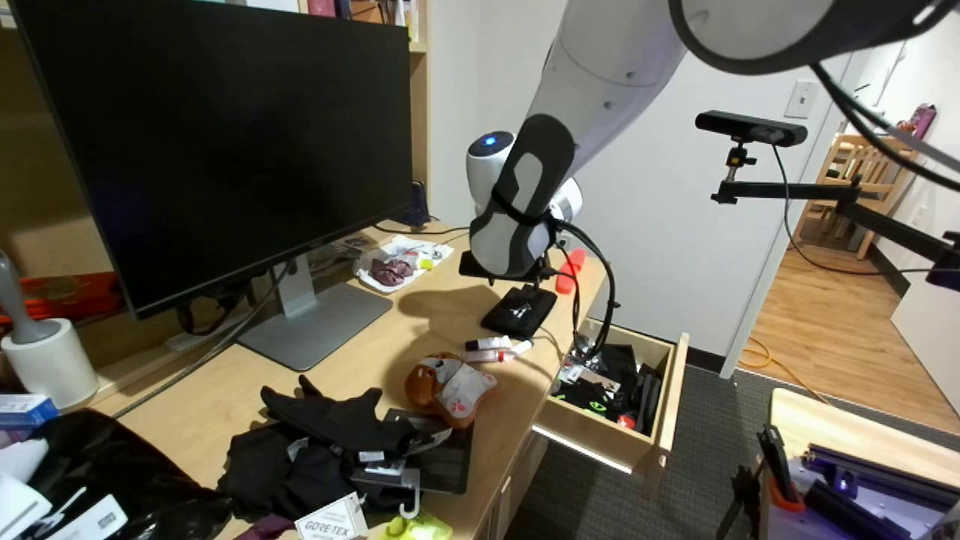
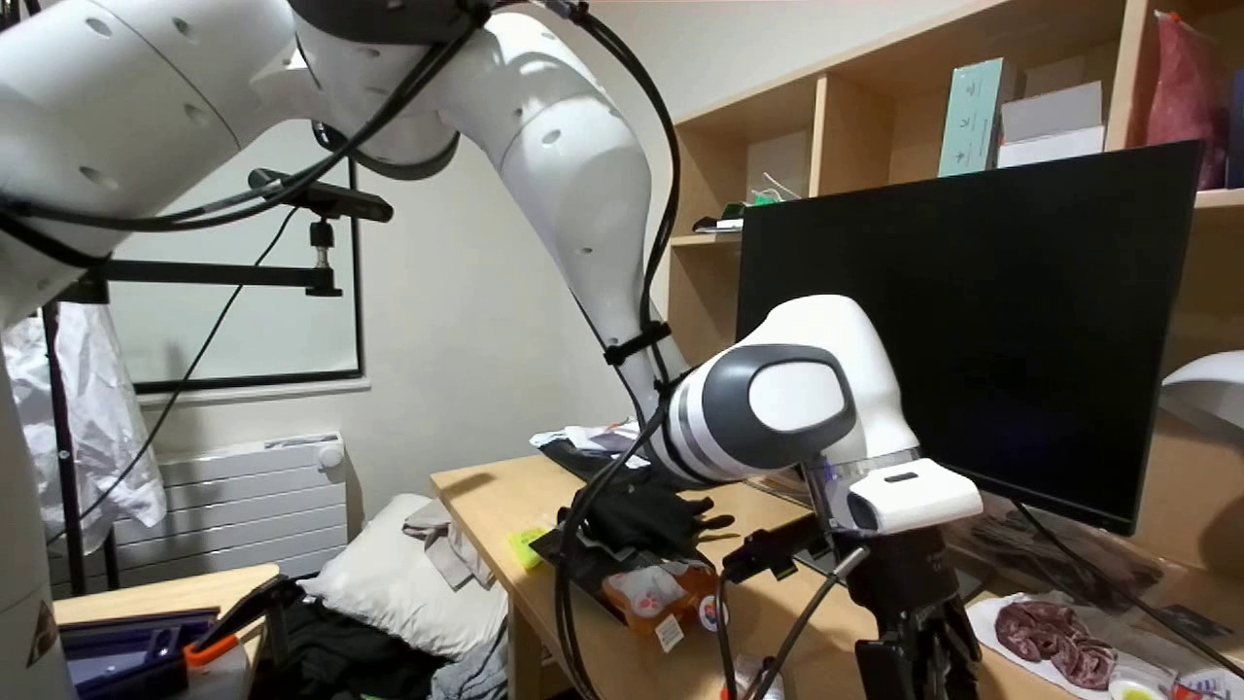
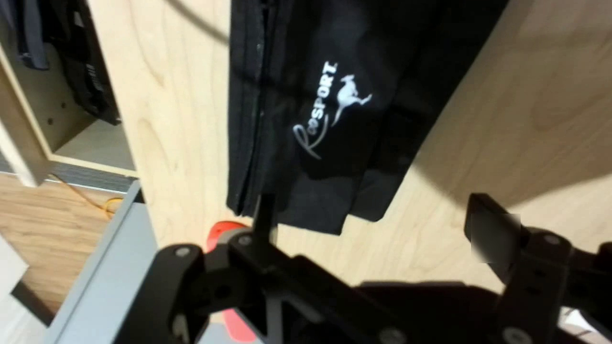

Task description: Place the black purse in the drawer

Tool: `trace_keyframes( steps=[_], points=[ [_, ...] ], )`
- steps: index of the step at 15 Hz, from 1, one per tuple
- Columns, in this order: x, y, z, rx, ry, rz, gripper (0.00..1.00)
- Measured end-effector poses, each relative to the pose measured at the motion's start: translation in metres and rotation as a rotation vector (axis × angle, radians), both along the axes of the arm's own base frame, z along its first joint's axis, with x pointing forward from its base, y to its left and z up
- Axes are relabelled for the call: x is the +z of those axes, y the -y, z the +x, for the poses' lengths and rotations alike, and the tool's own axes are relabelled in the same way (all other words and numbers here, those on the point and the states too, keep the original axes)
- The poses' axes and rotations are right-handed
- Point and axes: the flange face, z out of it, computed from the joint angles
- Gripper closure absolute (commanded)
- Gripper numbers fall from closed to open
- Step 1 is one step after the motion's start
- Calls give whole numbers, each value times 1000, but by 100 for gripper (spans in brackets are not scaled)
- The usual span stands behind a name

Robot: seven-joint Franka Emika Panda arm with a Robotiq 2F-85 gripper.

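At upper centre, wrist view: black purse, not yet grasped. I judge this the approach; my gripper, jaws wide apart and empty, should next align, descend, close.

In the wrist view the gripper is standing with its jaws wide apart, the two black fingers facing each other across a broad gap. In an exterior view the white arm is arching high, its forearm slanting down to the right and ending in a bent grey-and-white wrist. Below the wrist the gripper is pointing downward, the ends of its fingers running out of view there. In an exterior view a blue light is glowing on the white end section of the arm, and the wrist is partly hiding the gripper beneath it
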Motion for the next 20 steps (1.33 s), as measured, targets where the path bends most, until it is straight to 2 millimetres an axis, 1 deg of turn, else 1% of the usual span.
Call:
trace_keyframes(
  steps=[2,4,8,10,12,14,17,20],
  points=[
    [13,-4,-4,-79,-61,-62,0],
    [16,-12,-11,-144,-152,-111,0],
    [-2,-25,-32,-222,-399,-153,0],
    [-13,-30,-36,-231,-466,-140,0],
    [-18,-28,-36,-234,-475,-131,0],
    [-19,-26,-37,-230,-479,-132,0],
    [-22,-35,-28,-181,-440,-89,0],
    [-12,-47,-18,-182,-385,27,0]
  ],
)
